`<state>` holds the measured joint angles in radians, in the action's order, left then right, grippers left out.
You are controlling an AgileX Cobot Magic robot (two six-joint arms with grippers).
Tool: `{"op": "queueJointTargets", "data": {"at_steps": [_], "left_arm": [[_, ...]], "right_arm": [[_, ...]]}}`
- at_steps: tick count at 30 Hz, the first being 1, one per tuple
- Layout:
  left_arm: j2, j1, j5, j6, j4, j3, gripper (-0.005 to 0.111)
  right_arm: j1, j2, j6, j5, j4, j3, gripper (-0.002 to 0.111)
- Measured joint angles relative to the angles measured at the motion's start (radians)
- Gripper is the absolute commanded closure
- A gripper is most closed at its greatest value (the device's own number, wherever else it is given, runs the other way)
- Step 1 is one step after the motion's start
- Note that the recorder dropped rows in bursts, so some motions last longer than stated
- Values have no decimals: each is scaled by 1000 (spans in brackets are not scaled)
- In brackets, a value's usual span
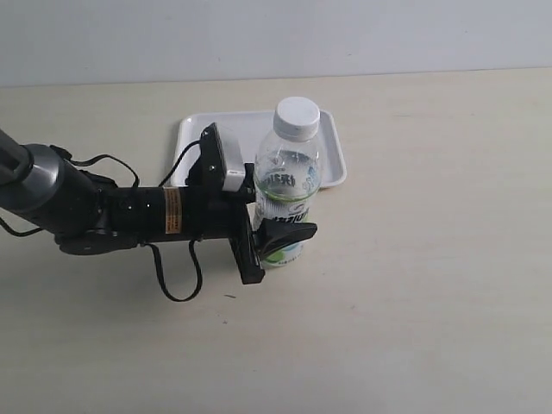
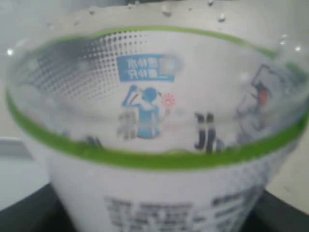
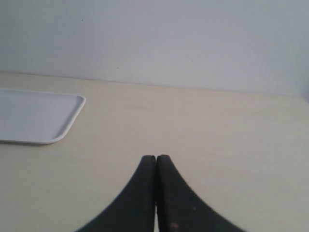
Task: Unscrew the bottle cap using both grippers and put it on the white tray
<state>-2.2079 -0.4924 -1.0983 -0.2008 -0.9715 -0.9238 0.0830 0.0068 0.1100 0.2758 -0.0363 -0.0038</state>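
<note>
The clear bottle [image 1: 287, 185] stands upright on the table, just in front of the white tray [image 1: 194, 138], with its white ribbed cap [image 1: 297, 117] screwed on top. My left gripper [image 1: 274, 231] comes in from the left and is shut on the bottle's lower body, one finger [image 1: 289, 233] wrapping its front. Up close in the left wrist view, the bottle's label [image 2: 154, 145] with its green band fills the picture. My right gripper [image 3: 155, 158] is shut with nothing in it, its fingertips pressed together over bare table. It does not show in the exterior view. The tray's corner [image 3: 43, 116] lies off to its side.
The left arm's black body [image 1: 138, 211] and looping cables [image 1: 177, 276] lie across the table left of the bottle. A pale wall runs behind the table's far edge.
</note>
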Motion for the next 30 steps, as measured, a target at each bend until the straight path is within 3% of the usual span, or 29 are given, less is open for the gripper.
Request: {"op": "queueJointTargets", "data": {"at_steps": [3,10,14,22,26,30], "left_arm": [[3,0,7,-7,0,2,107],[39,0,84,-75,-2,4,107],[90,0,205,-173,-20,6,107],[99,0,223,-191,-41,6,107],[99,0,221,-191,-43,6,107],[99,0,220,-191,-45,6,107]], "right_arm": [[0,0,10,-70,-10,0,108],[0,0,-160,-147,-290,0,108],[0,0,-180,-228,-323,0,108],[0,1,-263,-491,-344,-24,108],[0,195,-268,-426,-349,-279,108],[0,461,-219,-200,-325,-569,108]]}}
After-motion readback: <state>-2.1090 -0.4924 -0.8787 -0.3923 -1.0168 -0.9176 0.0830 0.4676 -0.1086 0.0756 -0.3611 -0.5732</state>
